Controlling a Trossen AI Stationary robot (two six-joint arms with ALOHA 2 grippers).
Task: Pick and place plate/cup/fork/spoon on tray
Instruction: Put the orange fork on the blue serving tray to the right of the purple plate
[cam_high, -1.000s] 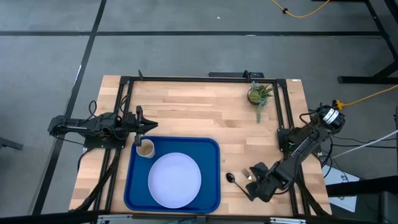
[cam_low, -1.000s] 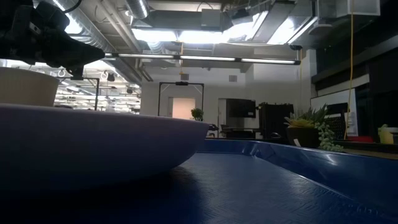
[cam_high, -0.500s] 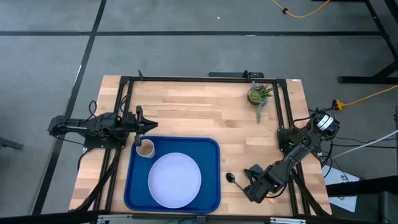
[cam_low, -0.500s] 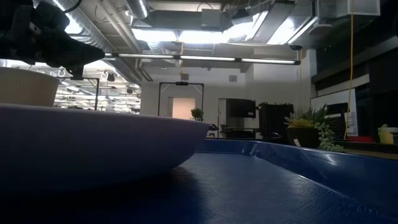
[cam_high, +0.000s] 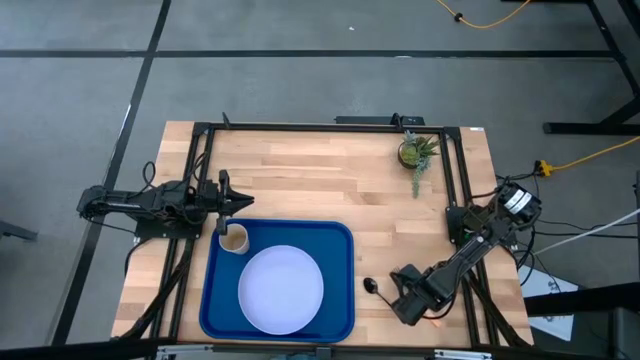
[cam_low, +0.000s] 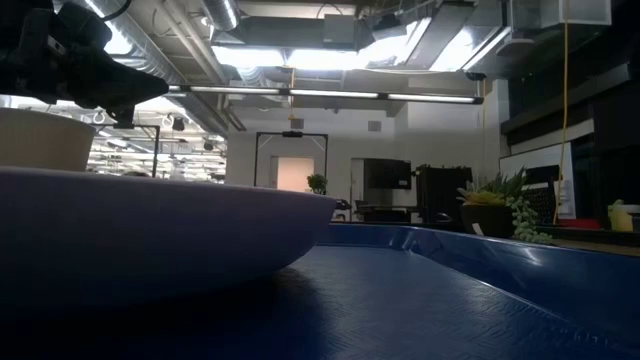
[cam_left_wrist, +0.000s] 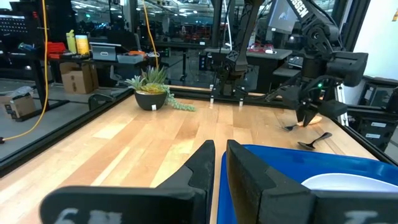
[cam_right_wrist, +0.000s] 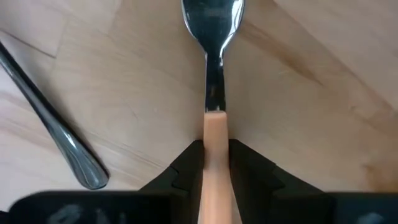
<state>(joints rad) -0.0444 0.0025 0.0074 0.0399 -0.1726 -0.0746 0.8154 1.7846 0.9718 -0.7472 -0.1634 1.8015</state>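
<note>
The blue tray (cam_high: 340, 250) lies at the near left of the table. The pale plate (cam_high: 281, 290) rests flat in it, and the tan cup (cam_high: 234, 239) stands upright in its far left corner. My left gripper (cam_high: 232, 204) is shut and empty, just beyond the cup. My right gripper (cam_high: 405, 292) is low over the table to the right of the tray, shut on the fork (cam_right_wrist: 214, 81). The arm hides the fork in the high view. The dark spoon (cam_high: 372, 286) lies on the wood just left of my right gripper. My right gripper pinches the fork's tan handle (cam_right_wrist: 215, 140) between its two fingers, near the end that joins the metal neck. The fingers lie along the fork. Its metal head (cam_right_wrist: 211, 18) points away, close over the wood; whether it rests there I cannot tell.
A small potted plant (cam_high: 415, 153) stands at the far right of the table. A black frame rail (cam_high: 455, 180) runs along the right edge, another along the left. Bare wood lies between the tray and the plant.
My right gripper has moved a little down, closer to the table top. It now covers the fork in the high view. The left arm, tray, plate and cup have kept still.
</note>
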